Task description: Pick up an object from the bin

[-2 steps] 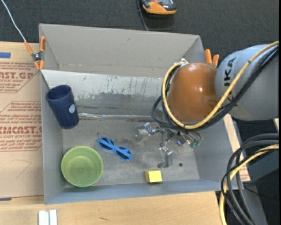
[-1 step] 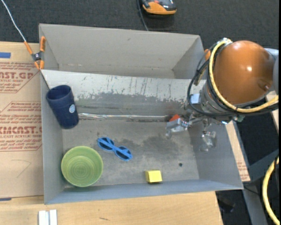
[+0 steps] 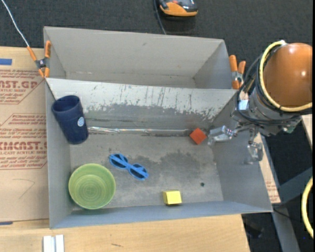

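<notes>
Grey bin (image 3: 136,56): tool (image 3: 236,142) just beside orange block (image 3: 198,136); open or closed, cannot tell; approach stage, judged; next, align over block, descend

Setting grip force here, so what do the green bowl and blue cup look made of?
Green bowl: probably plastic, matte, evenly coloured with moulded concentric rings. Blue cup: likely plastic too, smooth dark navy with a slight sheen; ceramic can't be ruled out.

grey metal bin (image 3: 147,62) holds five loose bits; navy cup (image 3: 70,119) at left; green bowl (image 3: 92,186) front-left; blue figure-eight thing (image 3: 128,166) mid-floor; yellow block (image 3: 172,197) up front; orange block (image 3: 198,136) toward the right
</notes>
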You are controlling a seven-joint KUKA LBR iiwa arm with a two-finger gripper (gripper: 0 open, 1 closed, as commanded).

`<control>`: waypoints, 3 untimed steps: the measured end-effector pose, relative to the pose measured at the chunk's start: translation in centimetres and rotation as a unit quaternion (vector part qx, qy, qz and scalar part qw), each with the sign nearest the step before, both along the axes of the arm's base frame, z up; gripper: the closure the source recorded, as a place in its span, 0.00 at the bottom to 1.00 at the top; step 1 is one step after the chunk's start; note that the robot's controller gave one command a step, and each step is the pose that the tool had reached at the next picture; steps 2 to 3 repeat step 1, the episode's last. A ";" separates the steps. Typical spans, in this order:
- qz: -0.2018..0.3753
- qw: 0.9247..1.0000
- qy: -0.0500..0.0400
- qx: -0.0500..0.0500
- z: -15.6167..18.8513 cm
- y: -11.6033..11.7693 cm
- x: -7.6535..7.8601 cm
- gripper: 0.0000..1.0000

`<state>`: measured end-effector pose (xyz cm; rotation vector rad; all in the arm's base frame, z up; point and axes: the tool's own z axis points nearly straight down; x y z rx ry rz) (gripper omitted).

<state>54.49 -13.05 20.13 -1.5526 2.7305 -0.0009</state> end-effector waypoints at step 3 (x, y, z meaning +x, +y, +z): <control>0.003 1.000 0.000 0.001 0.0 0.4 0.0 1.00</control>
